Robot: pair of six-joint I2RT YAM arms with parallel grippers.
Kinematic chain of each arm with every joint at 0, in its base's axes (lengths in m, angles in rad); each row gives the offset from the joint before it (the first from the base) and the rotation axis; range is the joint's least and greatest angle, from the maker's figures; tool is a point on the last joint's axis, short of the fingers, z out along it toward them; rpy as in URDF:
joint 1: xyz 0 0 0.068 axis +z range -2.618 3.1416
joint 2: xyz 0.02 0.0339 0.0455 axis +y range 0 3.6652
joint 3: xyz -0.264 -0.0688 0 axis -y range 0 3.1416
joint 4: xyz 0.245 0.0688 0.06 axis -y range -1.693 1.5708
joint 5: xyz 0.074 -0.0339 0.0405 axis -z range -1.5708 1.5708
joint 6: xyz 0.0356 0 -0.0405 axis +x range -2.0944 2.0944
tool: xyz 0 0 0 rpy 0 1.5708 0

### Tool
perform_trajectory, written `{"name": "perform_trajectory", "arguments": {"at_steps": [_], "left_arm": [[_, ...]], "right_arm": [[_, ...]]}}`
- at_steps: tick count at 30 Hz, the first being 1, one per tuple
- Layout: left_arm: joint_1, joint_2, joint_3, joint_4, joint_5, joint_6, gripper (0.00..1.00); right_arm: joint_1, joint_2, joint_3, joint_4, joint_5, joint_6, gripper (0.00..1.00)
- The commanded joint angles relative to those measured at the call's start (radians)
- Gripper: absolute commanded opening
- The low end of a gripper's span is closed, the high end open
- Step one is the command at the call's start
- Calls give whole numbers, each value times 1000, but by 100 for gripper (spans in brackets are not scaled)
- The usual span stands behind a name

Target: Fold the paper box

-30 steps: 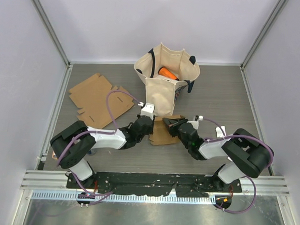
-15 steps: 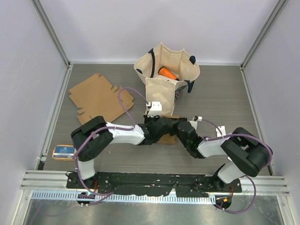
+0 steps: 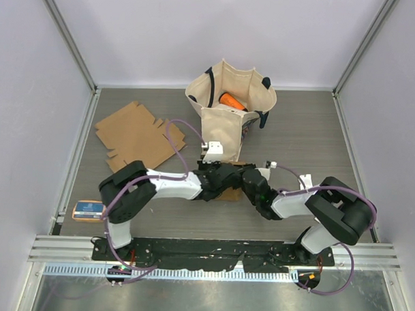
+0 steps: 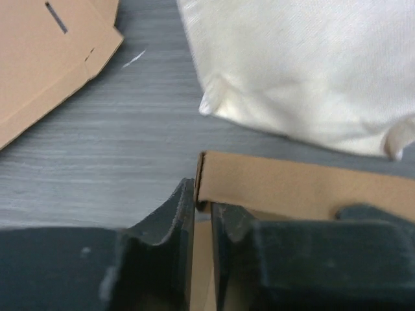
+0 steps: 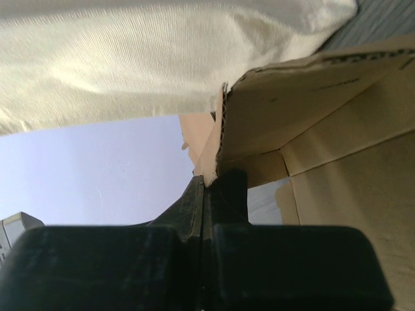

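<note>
Heads up on where you were: the paper box sat on the tabletop just in front of the tote bag, on the side facing the arm bases, so close I couldn't tell if they touched. Your left arm had its jaws slightly open at the upright edge of one box wall, with no cardboard pinched between them. Your right arm had its jaws pressed together on the thin edge of a flap on the box's far side from the left arm.

What I'd have worried about:
- **Edge grip:** your right arm's grip was right at the edge of the board, so pulling could've torn that perforated-looking flap or let it slip out.
- **Two arms, one box:** with both arms on one small box, any mismatch would probably have buckled a panel off its crease instead of folding it.
- **The bag:** cloth filled the view right behind the box, so pushing a wall toward the bag could've shoved it or snagged the fabric.

Count, from your end outward:
- two arms
- one small blue-and-yellow item, well left of the bag and nearer you
- one half-formed box
- one flat cardboard blank left of the bag
- one bag
- one orange thing inside the bag
</note>
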Motion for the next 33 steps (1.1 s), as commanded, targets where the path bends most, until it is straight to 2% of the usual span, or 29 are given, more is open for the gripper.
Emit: {"name": "perform_trajectory", "arguments": {"at_steps": [1, 2, 4, 8, 12, 15, 16, 19, 26, 28, 33], "left_arm": [[9, -171, -196, 290, 84, 196, 30], [10, -234, -224, 333, 113, 225, 43], [9, -291, -296, 418, 188, 264, 51], [12, -430, -388, 505, 297, 287, 56], [12, -454, -445, 539, 330, 279, 56], [20, -418, -441, 553, 339, 279, 52], [20, -403, -430, 545, 334, 276, 46], [21, -362, -398, 533, 325, 273, 39], [32, -274, -353, 515, 281, 236, 38], [38, -241, -341, 505, 264, 232, 33], [47, -196, -315, 504, 230, 216, 26]], "right_arm": [[24, -18, -26, -53, 34, -21, 1], [27, -21, -27, -47, 37, -24, 1], [25, -29, -30, -63, 45, -27, 1], [24, -50, -17, -107, 53, -41, 1], [24, -67, -3, -147, 48, -25, 1], [24, -78, 11, -184, 46, -16, 1], [24, -78, 16, -195, 43, -15, 1], [22, -73, 34, -214, 30, -2, 1], [22, -59, 34, -207, 17, 19, 1], [21, -55, 32, -199, 16, 30, 1], [21, -45, 34, -192, 6, 36, 1]]}}
